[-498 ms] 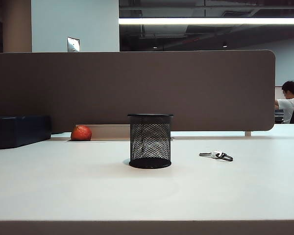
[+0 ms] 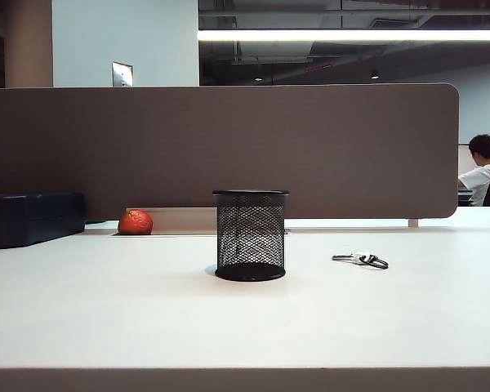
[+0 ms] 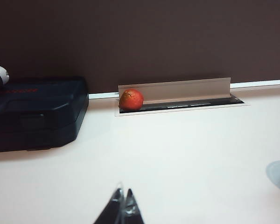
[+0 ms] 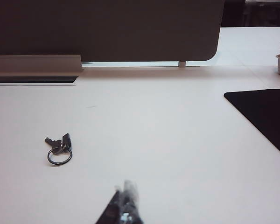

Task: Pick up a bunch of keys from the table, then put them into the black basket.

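Waiting pinched together over bare desk (image 2: 106, 318), the left claw (image 3: 123, 205) and right claw (image 4: 125, 201) are not touching the flat bunch of keys (image 4: 59, 149) lying right of the black basket (image 2: 250, 235).

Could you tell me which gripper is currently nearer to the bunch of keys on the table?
The right. The right gripper, shut, hangs over the table with the bunch of keys just ahead of it. The left gripper, also shut, faces the apple and dark case; no keys show there.
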Controlling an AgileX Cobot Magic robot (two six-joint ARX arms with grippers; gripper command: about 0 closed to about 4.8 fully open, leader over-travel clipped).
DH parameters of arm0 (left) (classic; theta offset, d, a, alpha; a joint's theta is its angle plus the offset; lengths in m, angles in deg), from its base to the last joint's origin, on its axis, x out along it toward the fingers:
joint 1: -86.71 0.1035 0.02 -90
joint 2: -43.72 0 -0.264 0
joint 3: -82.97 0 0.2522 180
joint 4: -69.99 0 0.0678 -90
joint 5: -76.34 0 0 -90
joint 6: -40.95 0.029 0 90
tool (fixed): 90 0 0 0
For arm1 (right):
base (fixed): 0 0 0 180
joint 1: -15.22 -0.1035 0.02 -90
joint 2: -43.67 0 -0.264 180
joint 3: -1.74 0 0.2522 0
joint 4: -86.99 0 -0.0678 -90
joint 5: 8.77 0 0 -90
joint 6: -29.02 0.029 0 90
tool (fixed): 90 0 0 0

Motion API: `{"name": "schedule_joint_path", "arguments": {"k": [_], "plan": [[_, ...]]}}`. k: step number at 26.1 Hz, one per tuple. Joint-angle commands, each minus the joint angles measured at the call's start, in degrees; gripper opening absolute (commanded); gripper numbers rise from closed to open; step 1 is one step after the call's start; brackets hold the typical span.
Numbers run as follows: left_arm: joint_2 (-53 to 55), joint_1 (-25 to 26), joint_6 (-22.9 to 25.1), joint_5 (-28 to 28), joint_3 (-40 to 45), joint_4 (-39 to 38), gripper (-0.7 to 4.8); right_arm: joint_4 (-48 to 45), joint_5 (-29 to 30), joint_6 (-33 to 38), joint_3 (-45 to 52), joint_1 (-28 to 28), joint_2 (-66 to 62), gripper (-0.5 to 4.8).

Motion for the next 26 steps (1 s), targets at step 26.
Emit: {"name": "schedule_joint_path", "arguments": {"k": [26], "plan": [[0.02,0.0,-0.26,-14.64,-0.35,0.94,-0.06,16.61,8.02,6.95,-15.21,0.04,-0.39,-0.06]]}}
